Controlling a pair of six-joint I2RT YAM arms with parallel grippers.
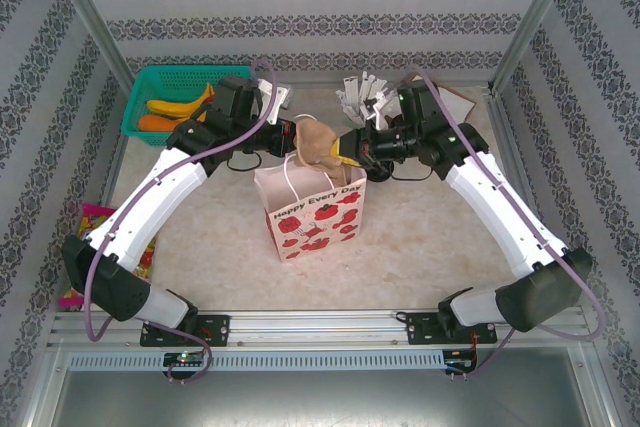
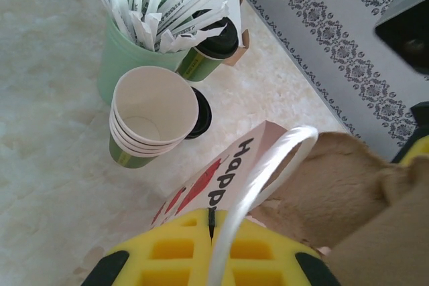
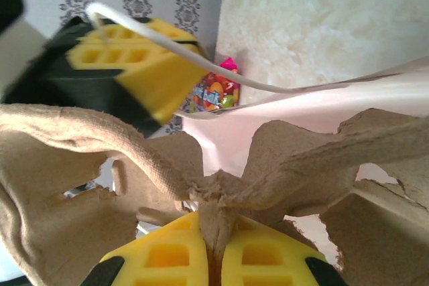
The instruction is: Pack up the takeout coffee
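Top external view is showing a white paper gift bag printed with red strawberries (image 1: 312, 217) standing upright in the middle of the pale marble tabletop (image 1: 420, 237), with both arms meeting just above its mouth. In the left wrist view, the left gripper (image 2: 211, 236) is pinching the bag's white loop handle (image 2: 288, 138), its jaws closed tight on it and holding the opening up. The right gripper (image 3: 213, 246) is hanging over the mouth with its jaws clamped on the central ridge of a brown moulded-pulp cup carrier (image 3: 80, 165), which looks to be carrying no cups. The takeout coffee is not yet being packed: one small green paper cup with a black plastic lid (image 2: 216, 41) is sitting on the tabletop at the far side, touching the pale green cup of white-wrapped sticks (image 2: 127, 55), and a second black lid (image 2: 200, 113) is peeking out from behind the tilted stack of lidless cream-lined cups (image 2: 153, 115), well apart from the bag. The step in hand seems to be lowering the carrier in. The next move is calling for keeping the handle pulled aside so the carrier's wings are clearing the rim, then letting go and fetching a lidded cup.
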